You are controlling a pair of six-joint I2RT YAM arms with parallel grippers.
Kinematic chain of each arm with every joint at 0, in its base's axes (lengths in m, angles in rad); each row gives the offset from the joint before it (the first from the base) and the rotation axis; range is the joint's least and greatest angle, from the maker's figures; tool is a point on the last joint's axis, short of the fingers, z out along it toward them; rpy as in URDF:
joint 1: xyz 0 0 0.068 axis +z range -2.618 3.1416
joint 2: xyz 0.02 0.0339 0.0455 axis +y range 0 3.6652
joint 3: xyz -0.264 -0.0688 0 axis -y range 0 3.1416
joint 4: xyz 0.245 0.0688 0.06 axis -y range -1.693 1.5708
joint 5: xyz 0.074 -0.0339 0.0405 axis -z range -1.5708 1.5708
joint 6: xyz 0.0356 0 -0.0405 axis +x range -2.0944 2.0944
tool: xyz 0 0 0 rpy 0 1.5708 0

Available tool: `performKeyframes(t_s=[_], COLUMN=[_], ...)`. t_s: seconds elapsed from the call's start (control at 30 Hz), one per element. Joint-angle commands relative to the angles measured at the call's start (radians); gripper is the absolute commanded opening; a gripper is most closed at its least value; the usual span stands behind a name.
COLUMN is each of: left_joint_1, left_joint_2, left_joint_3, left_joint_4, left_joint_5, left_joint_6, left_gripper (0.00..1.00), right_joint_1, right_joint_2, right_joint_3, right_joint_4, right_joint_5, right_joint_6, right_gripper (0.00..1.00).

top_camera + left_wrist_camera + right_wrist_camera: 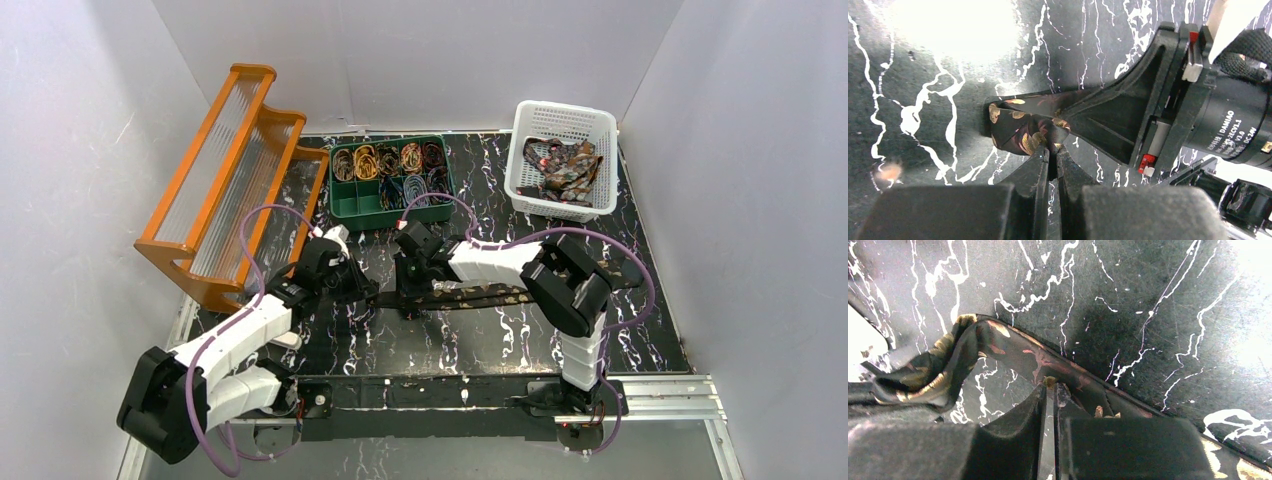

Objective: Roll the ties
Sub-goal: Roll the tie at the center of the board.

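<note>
A dark tie (pixel 500 296) with gold and red patterns lies stretched across the middle of the table. Its left end (pixel 1020 131) is folded into a small loose bunch. My left gripper (pixel 1053 149) is shut on that folded end; in the top view it (pixel 368 292) sits at the tie's left tip. My right gripper (pixel 1052 385) is slightly open, at the tie's edge (pixel 1008 347) just right of the fold, and it (pixel 408 288) stands close beside the left gripper. The right gripper's black finger (pixel 1113 120) shows in the left wrist view, pressed against the tie.
A green divided box (pixel 368 205) with several coiled ties stands at the back centre. A white basket (pixel 522 150) holding loose ties is at the back right. An orange rack (pixel 225 180) stands at the left. Purple cables loop over both arms.
</note>
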Motion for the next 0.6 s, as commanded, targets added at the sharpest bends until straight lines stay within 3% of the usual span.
performKeyframes(t_s=[0.0, 0.37, 0.57], left_joint_1=[-0.035, -0.096, -0.116], left_joint_2=[0.01, 0.09, 0.121], left_joint_3=[0.032, 0.032, 0.039], left_joint_4=[0.025, 0.098, 0.107], left_joint_5=[0.028, 0.004, -0.01], left_joint_6=[0.016, -0.027, -0.033], left_gripper=[0.0, 0.0, 0.0], right_joint_1=[0.0, -0.013, -0.018], right_joint_2=[0.036, -0.123, -0.291], right_joint_3=[0.011, -0.056, -0.143], right_joint_4=[-0.029, 0.087, -0.008], right_joint_5=[0.004, -0.003, 0.276], right_joint_6=[0.01, 0.023, 0.077], right_gripper=[0.19, 0.24, 0.32])
